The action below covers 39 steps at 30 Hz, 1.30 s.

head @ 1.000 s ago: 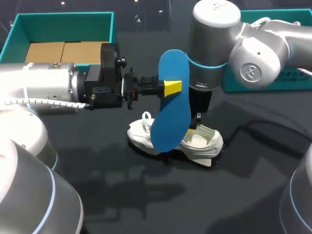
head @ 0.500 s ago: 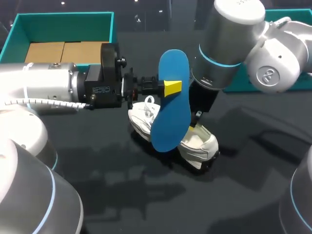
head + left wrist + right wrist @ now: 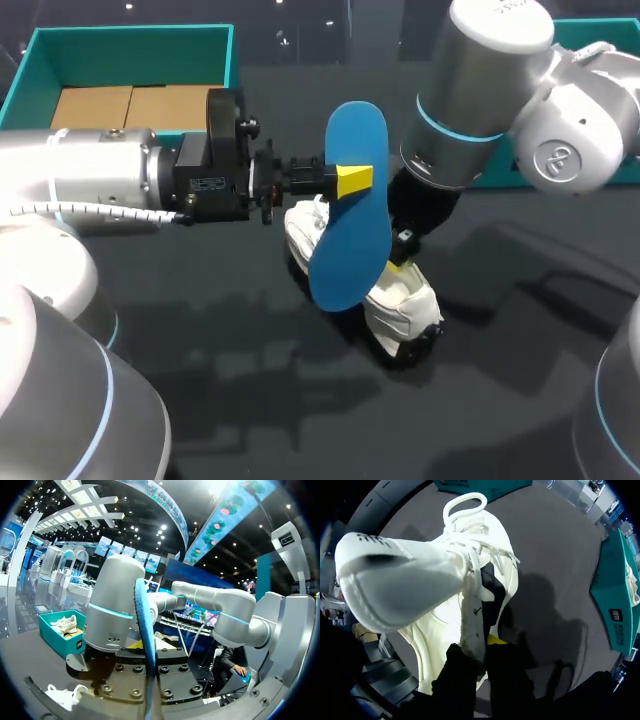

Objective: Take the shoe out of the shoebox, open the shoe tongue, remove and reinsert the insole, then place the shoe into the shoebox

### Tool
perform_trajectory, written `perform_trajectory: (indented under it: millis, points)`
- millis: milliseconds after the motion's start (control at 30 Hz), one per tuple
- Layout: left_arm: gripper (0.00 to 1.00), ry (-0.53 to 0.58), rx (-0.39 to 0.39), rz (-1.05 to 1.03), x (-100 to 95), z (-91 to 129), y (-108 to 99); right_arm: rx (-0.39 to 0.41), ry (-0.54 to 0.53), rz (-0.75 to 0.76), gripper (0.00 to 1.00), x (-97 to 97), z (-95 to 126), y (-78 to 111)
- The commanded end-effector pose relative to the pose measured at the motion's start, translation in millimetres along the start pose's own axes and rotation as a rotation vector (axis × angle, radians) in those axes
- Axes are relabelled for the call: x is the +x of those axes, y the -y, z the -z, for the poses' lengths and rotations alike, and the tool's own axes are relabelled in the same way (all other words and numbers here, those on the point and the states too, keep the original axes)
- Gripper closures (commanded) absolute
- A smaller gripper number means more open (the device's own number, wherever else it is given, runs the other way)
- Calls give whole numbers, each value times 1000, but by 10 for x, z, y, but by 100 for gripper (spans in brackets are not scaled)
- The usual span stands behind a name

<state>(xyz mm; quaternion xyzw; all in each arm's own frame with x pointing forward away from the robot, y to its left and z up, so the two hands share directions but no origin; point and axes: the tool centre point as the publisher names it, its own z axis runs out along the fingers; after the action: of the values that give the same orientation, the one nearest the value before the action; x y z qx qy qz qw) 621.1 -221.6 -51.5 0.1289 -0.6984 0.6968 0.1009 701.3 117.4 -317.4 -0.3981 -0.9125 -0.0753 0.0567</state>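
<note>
two claws are busy: the left claw (image 3: 352,181) pinches the blue insole (image 3: 350,250), held up just above the shoe (image 3: 405,300); the right claw (image 3: 479,659) grips the shoe's side wall just off the counter (image 3: 500,400). that thin grip could slip, so the shoe tips and the insole misses.

Held level from the left, pinching a blue oval foam insole (image 3: 350,250) in the yellow-tipped left gripper (image 3: 352,180); angled down from the right, clamping a white lace-up sneaker (image 3: 405,300) by its side wall in the right gripper (image 3: 477,650).
</note>
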Motion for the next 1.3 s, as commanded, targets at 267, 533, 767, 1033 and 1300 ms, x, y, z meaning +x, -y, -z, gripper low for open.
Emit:
perform_trajectory:
  millis: [267, 533, 767, 1033, 1300]
  points:
    - [100, 1, 3, 0, -2, -21, -11, -89, 49, -592, 100, 179, -21, 49]
    - [100, 1, 3, 0, -2, -21, -11, -108, 47, -685, 100, 162, -179, 21]
    - [100, 1, 3, 0, -2, -21, -11, -109, 16, -675, 100, 123, -278, 1]
    - [100, 1, 3, 0, -2, -21, -11, -98, -16, -645, 100, 115, -358, -3]
    - [100, 1, 3, 0, -2, -21, -11, -94, -44, -604, 100, 145, -437, -23]
